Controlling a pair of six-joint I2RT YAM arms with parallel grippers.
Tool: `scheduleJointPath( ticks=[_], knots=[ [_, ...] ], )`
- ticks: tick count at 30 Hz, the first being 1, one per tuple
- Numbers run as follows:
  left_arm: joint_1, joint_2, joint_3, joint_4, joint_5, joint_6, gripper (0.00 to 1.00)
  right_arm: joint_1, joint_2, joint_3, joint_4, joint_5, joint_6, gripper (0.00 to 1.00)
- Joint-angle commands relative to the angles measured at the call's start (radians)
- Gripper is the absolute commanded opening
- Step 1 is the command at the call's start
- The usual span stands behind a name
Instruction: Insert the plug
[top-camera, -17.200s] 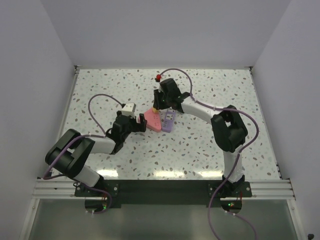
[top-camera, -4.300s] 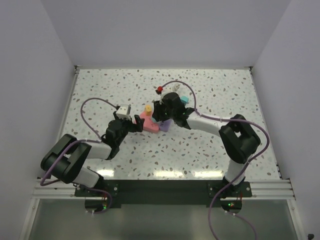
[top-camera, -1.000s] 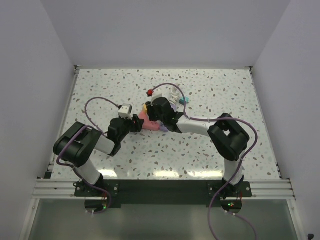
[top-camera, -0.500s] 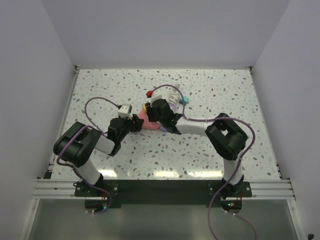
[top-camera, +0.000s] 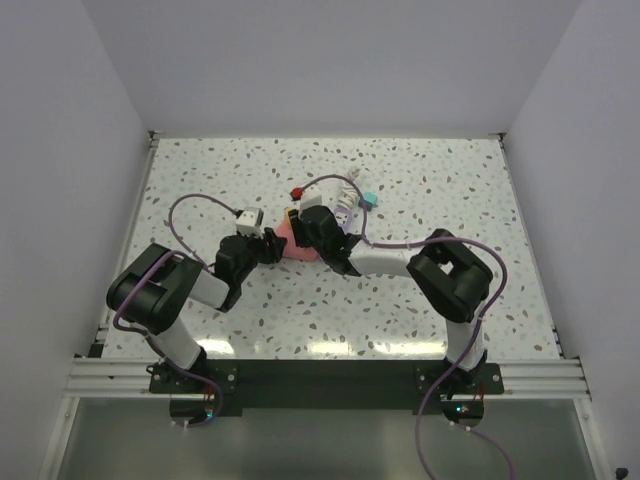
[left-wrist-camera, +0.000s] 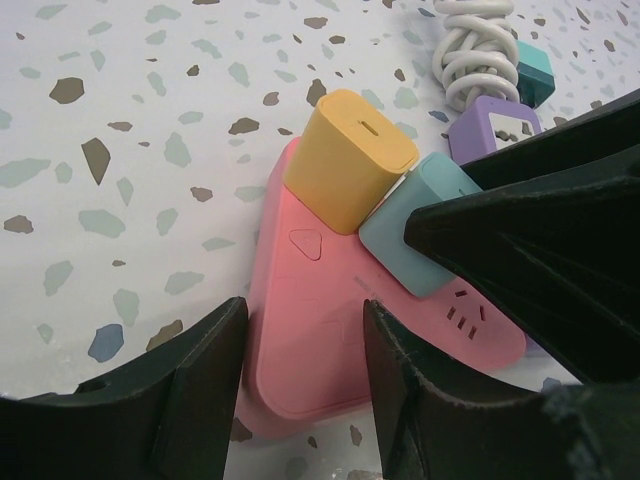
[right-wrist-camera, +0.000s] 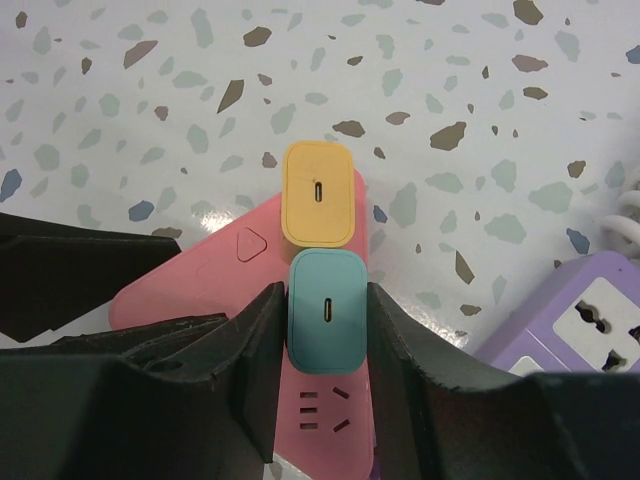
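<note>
Teal plug (right-wrist-camera: 327, 312) | clamped in right gripper (right-wrist-camera: 326, 298) | on pink strip (right-wrist-camera: 215, 265)

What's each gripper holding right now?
Left gripper: closing on the pink power strip.
Right gripper: closed on the teal plug.

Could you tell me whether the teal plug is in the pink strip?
Apparently in: the teal plug sits flush on the pink strip, no prongs showing; full seating unclear.

Smooth plastic strip (left-wrist-camera: 310, 340), teal plug (right-wrist-camera: 328, 310)
</note>
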Motion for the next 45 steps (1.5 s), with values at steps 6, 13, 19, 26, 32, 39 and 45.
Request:
scheduleJointPath(
  ticks=[6, 13, 19, 26, 32, 39, 45],
  knots=[
    [-0.003, 0.003, 0.028, 0.047, 0.038, 0.006, 0.54, 0.063, 0.124, -0.078, -0.168, -0.11, 0.056, 0.0],
    [-0.003, -0.004, 0.028, 0.041, 0.038, 0.009, 0.54, 0.071, 0.153, -0.096, -0.149, -0.139, 0.08, 0.0],
    [-0.001, -0.015, 0.022, 0.036, 0.032, 0.012, 0.53, 0.071, 0.17, -0.133, -0.146, -0.133, 0.114, 0.0],
    [-0.001, -0.023, 0.015, 0.033, 0.03, 0.017, 0.53, 0.071, 0.187, -0.17, -0.132, -0.128, 0.131, 0.0],
    [0.002, -0.029, 0.014, 0.033, 0.029, 0.018, 0.53, 0.071, 0.211, -0.193, -0.122, -0.137, 0.145, 0.0],
    [0.008, -0.032, 0.008, 0.032, 0.029, 0.018, 0.52, 0.072, 0.245, -0.244, -0.091, -0.16, 0.179, 0.0],
    [0.006, -0.035, 0.009, 0.032, 0.036, 0.018, 0.52, 0.072, 0.233, -0.241, -0.094, -0.154, 0.171, 0.0]
  ],
)
